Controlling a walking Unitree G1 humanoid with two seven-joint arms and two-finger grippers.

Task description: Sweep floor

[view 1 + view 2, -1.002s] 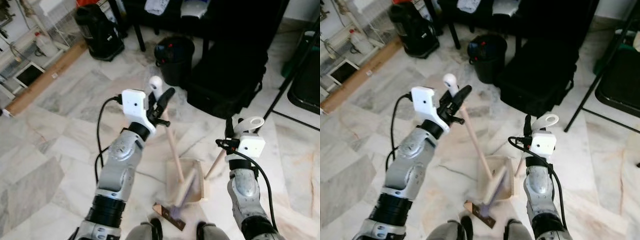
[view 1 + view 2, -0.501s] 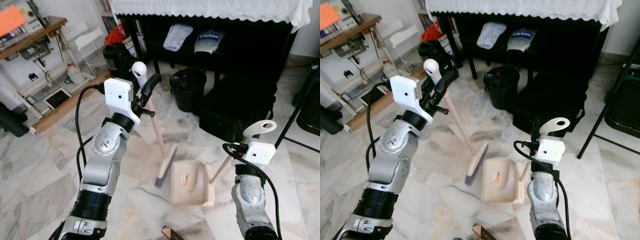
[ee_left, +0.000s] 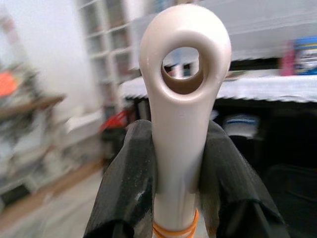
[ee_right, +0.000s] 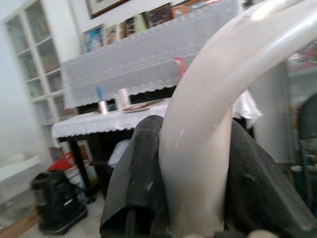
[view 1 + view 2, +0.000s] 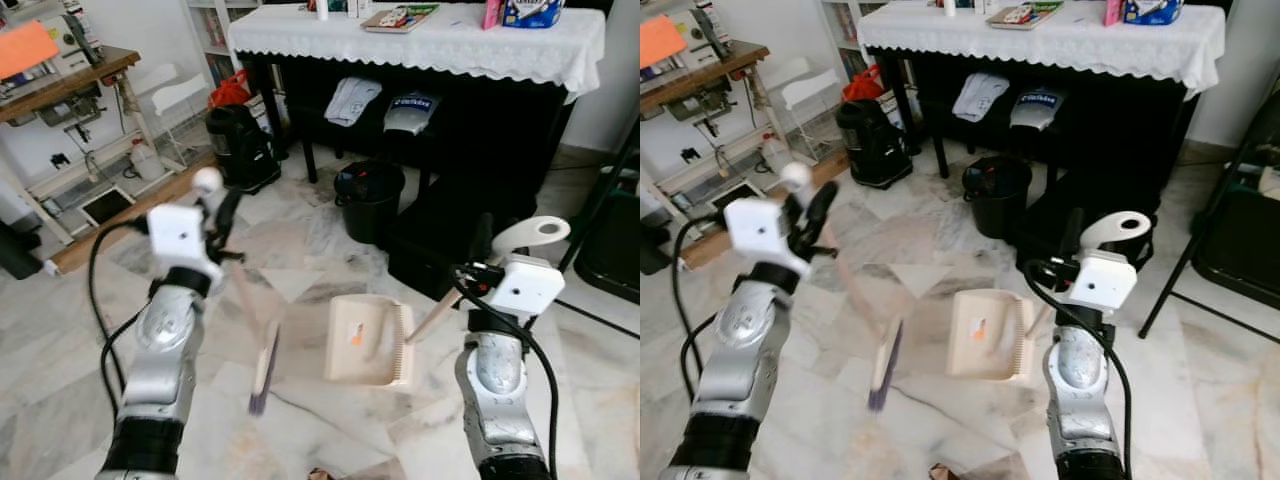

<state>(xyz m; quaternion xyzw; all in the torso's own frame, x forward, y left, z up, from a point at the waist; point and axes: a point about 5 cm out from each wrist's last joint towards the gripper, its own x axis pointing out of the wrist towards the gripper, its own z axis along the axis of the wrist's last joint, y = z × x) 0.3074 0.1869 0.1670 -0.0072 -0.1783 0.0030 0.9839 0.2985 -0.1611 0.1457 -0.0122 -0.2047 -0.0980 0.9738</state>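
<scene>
left gripper [image 3: 181,148]: two black fingers [image 3: 126,188] clamped on the broom [image 5: 262,360] just under its top, one each side of the pale handle; an orange band circles the handle at the grip.
broom: smooth cream handle ending in a rounded loop with a hole; it slants down from the raised left gripper to a flat brush head with dark bristle tips, low over the floor [image 5: 70,330], left of the dustpan [image 5: 365,342]; motion-blurred, so floor contact cannot be told.
right gripper [image 4: 193,168]: black fingers [image 4: 133,183] closed around the dustpan's glossy curved handle, near its looped end.
dustpan: beige plastic, flat tray with a comb-toothed edge on its right side, an orange mark inside; on a long pale stick rising to the right gripper; it sits between the two arms, apart from the broom head.
floor: polished grey-white marble tiles with veining.
ahead: black bin [image 5: 369,200], round, standing beyond the dustpan; black case [image 5: 455,235] to its right, closest to the dustpan; dark table [image 5: 420,45] with a white lace-edged cloth behind both.
left side: black vacuum [image 5: 240,150] by the table leg; wooden bench [image 5: 70,75] by the wall.
right side: dark chair legs [image 5: 600,190] by the right arm.
</scene>
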